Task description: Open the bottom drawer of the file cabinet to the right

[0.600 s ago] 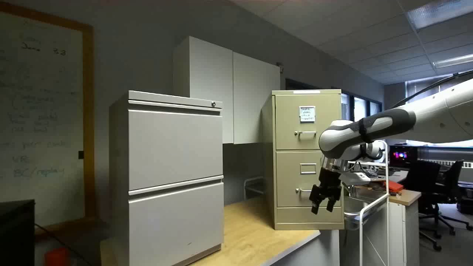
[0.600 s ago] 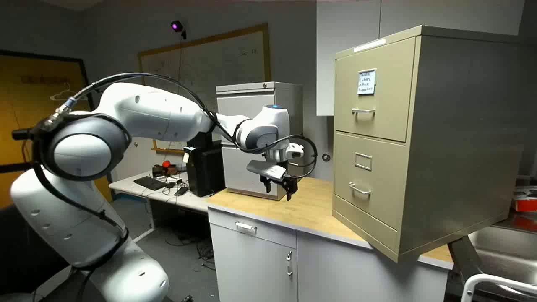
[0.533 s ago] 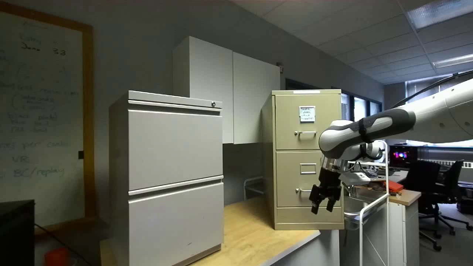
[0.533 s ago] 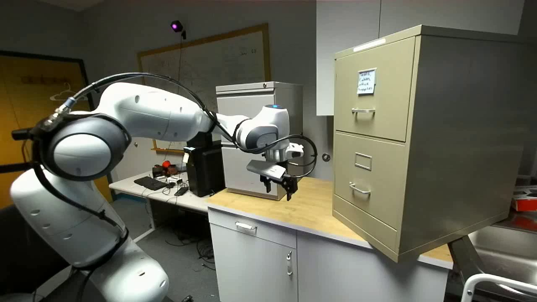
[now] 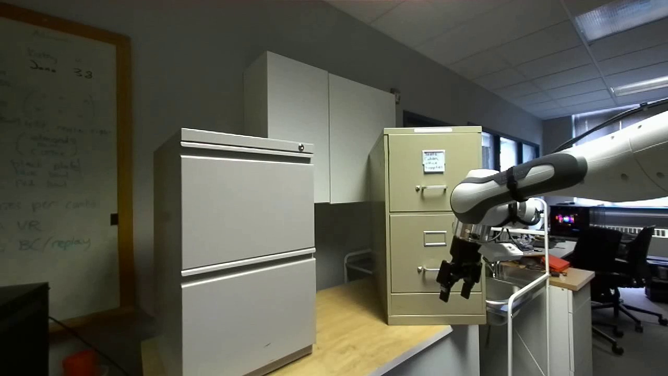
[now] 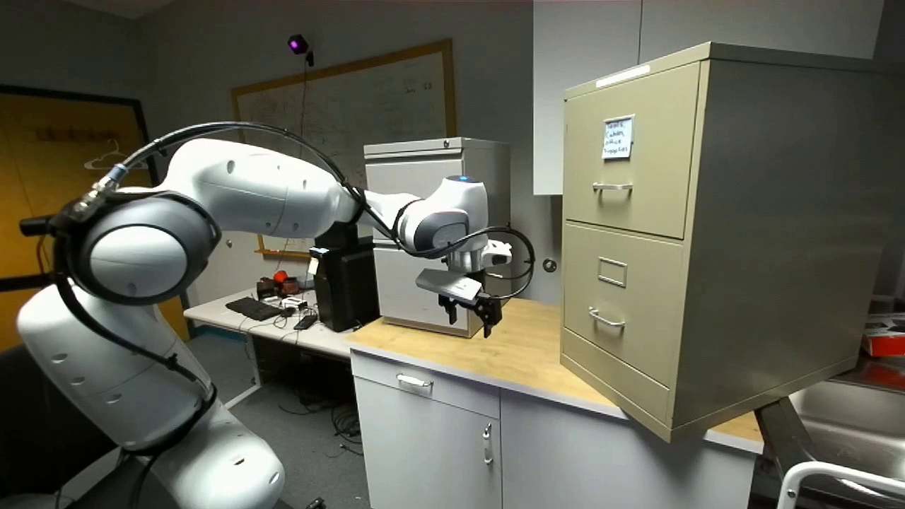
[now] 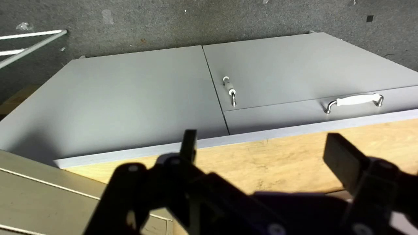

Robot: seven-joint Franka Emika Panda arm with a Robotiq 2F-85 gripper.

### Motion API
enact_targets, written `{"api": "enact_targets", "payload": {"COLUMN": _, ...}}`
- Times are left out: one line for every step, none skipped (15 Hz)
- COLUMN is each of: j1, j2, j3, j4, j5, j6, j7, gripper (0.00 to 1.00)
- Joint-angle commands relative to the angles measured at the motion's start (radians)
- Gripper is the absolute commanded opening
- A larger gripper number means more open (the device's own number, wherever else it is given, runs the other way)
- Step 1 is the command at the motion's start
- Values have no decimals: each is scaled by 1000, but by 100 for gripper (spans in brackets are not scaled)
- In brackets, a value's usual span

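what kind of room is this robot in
Most likely a robotics lab in an office room: a file cabinet and a whiteboard with handwriting suggest office space, while the robot arm hints at lab use.

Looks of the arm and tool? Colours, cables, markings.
The arm is rounded and glossy white with grey sections. Black cables loop along it; a small blue light shows on top at its far end. The tool is black, two-fingered, below a silver collar, with a flat silver-grey box beside it. No readable lettering.
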Motion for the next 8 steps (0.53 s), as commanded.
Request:
{"api": "enact_targets", "payload": {"j1": -32, "j2": 22, "j3": 28, "j4": 13, "j5": -7, "j6": 16, "j7": 9, "gripper": 100}}
{"api": "enact_targets", "payload": {"j1": -38, "j2": 37, "j3": 33, "j4": 24, "j5": -19, "j6": 23, "j7": 16, "gripper": 100}}
{"api": "enact_targets", "payload": {"j1": -45, "j2": 56, "j3": 41, "j4": 34, "j5": -43, "j6": 47, "j7": 19, "gripper": 100}}
{"api": "enact_targets", "payload": {"j1": -52, "j2": 75, "j3": 49, "j4": 45, "j5": -72, "j6": 78, "j7": 25, "gripper": 100}}
{"api": "enact_targets", "payload": {"j1": -60, "j2": 100, "j3": 60, "j4": 58, "j5": -118, "j6": 121, "j7": 33, "gripper": 100}}
{"api": "enact_targets", "payload": {"j1": -66, "j2": 118, "j3": 68, "j4": 67, "j5": -159, "j6": 159, "j7": 39, "gripper": 100}}
{"api": "enact_targets", "payload": {"j1": -74, "j2": 150, "j3": 77, "j4": 85, "j5": -211, "j6": 207, "j7": 50, "gripper": 100}}
{"api": "enact_targets", "payload": {"j1": -80, "j2": 173, "j3": 83, "j4": 99, "j5": -253, "j6": 245, "j7": 60, "gripper": 100}}
